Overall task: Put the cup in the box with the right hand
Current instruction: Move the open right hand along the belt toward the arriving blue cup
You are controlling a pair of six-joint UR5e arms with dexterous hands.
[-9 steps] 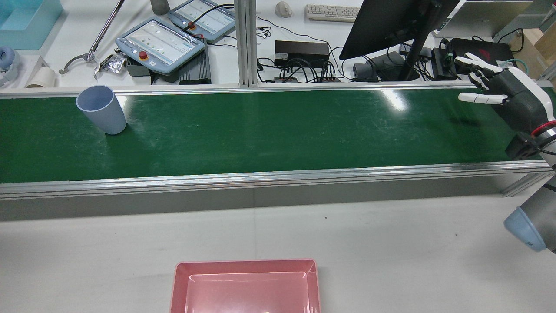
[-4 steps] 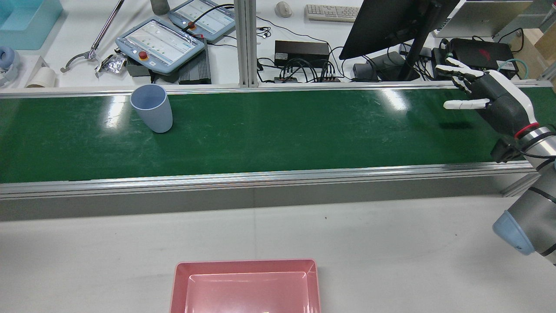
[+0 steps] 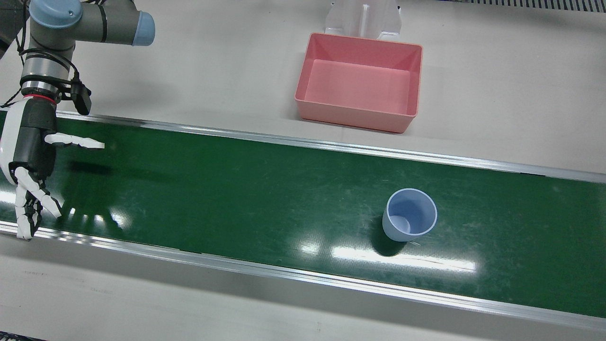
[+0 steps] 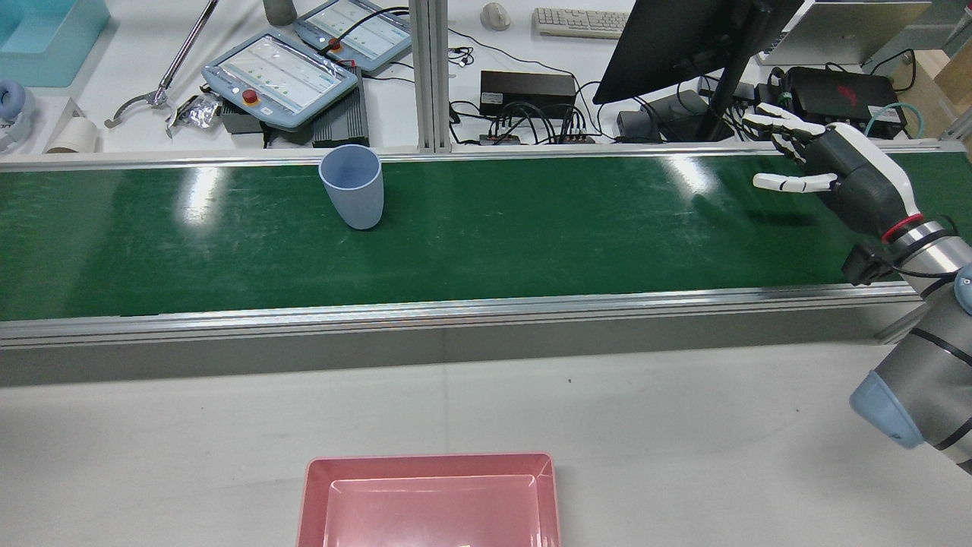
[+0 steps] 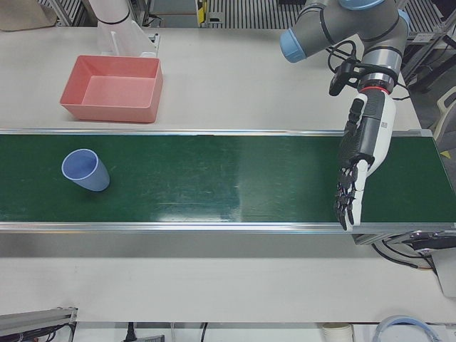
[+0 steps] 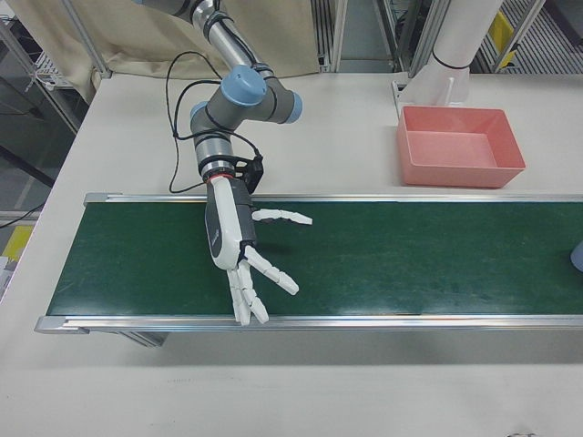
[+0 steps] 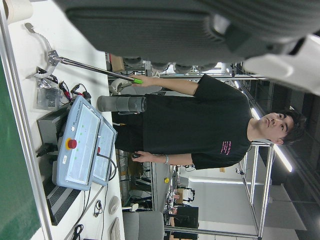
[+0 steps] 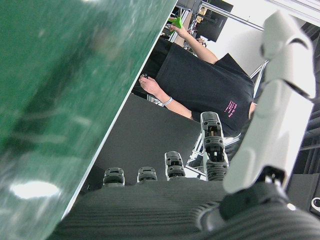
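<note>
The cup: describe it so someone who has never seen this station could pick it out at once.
Find the long green conveyor belt that runs across the table. The cup stands upright on it, near its far edge in the rear view, well apart from the right hand. It is the only loose item on the belt: pale blue, open-topped, unlike the pink box on the white table.

Pale blue cup (image 3: 409,214) upright on green belt (image 3: 236,189), pink box (image 3: 360,85) empty — well apart
</note>
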